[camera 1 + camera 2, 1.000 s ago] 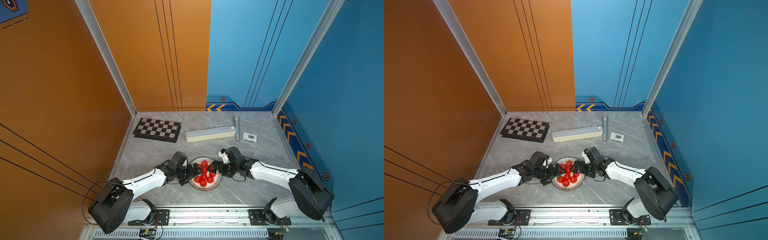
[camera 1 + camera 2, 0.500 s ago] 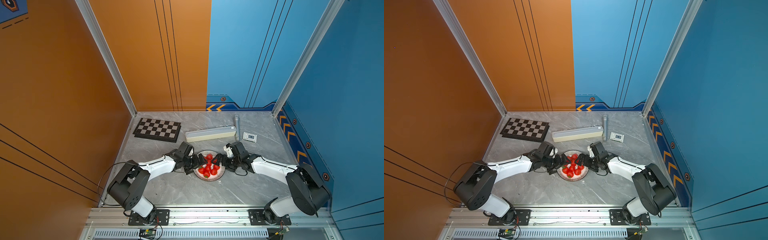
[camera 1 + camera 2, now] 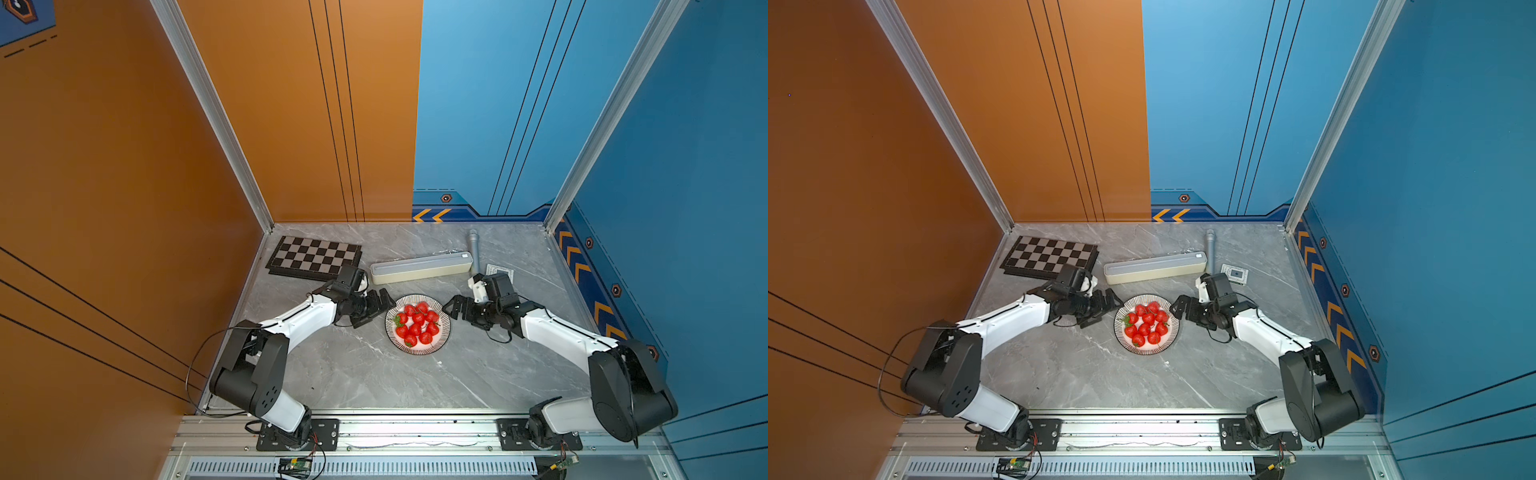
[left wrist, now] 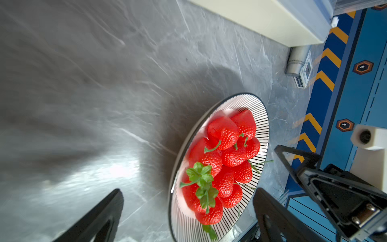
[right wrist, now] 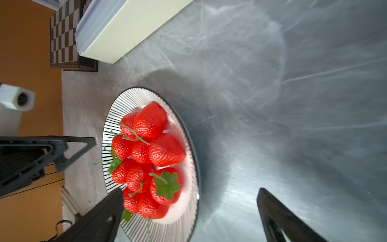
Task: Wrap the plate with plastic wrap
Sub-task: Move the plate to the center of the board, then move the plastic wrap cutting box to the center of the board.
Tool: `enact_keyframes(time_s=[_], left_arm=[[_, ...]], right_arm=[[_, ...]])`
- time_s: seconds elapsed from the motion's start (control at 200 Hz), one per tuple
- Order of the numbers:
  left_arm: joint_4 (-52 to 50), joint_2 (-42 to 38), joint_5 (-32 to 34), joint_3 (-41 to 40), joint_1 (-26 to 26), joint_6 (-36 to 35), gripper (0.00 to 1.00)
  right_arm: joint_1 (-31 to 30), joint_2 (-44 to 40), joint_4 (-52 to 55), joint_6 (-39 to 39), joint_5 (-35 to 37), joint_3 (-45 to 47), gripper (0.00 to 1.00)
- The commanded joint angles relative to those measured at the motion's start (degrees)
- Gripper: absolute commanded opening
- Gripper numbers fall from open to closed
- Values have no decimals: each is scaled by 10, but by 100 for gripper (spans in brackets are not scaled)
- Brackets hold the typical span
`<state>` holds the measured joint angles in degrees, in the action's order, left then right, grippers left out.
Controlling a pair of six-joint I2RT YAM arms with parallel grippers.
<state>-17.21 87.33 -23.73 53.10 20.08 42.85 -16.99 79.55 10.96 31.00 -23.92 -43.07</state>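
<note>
**Beside the plate, two claws wide and empty**

At the middle of the table, the left gripper and the right gripper faced each other with jaws spread wide, holding nothing. Between them sat the plate, with a claw close beside its striped rim on the left and on the right. Whether either touched it I could not tell. My guess was that they had just squared it up for the film and were drawing away. Its strawberries lay heaped and bare, with no film over them. Just beyond, on the far side, the boxed plastic wrap, long and cream, lay crosswise to the plate. That looked handy, I judged, for drawing a sheet toward the near edge. Farther out, a chessboard sat far left and a grey rod far right, both clear of the work.
</note>
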Motion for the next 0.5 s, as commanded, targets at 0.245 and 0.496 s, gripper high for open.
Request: enact_keyframes(time_s=[0.245, 0.496], left_arm=[[-71, 55, 2, 185, -97, -164, 97], [-71, 177, -26, 292, -111, -144, 96]], right_arm=[[127, 74, 96, -319, 4, -226, 97], [133, 266, 107, -271, -30, -413, 98]])
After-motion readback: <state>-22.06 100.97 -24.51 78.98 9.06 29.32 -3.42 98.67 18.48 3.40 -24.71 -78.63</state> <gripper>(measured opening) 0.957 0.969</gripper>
